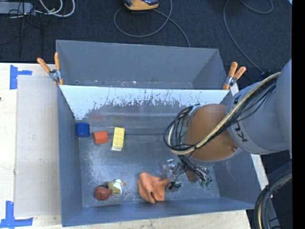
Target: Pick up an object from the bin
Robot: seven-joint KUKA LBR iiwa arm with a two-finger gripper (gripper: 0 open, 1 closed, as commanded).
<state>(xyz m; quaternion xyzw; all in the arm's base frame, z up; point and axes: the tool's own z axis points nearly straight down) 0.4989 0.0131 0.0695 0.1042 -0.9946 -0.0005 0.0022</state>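
- Arm comes in from the right of frame. The gripper (178,178) is low in the lower-right part of the bin (143,66), w/ the orange wrist cover and cables above hiding much of it.
- Gripper state: can't tell whether apart or together; too cluttered there.
- Nearest thing: orange floppy cloth-like lump (151,187), bottom centre of frame, by the front wall. Gripper tip is just at its right edge. Contact can't be confirmed, and nothing is seen held.
- Likely target is that lump, judging by the low pose right beside it.
- Lower left: dark red ball (101,193) touching a small yellow-white piece (116,187), apart from the gripper.
- Mid left: blue block (82,130), red block (100,137), yellow brick (117,139) in a loose row, well apart from the gripper, so no obstruction.
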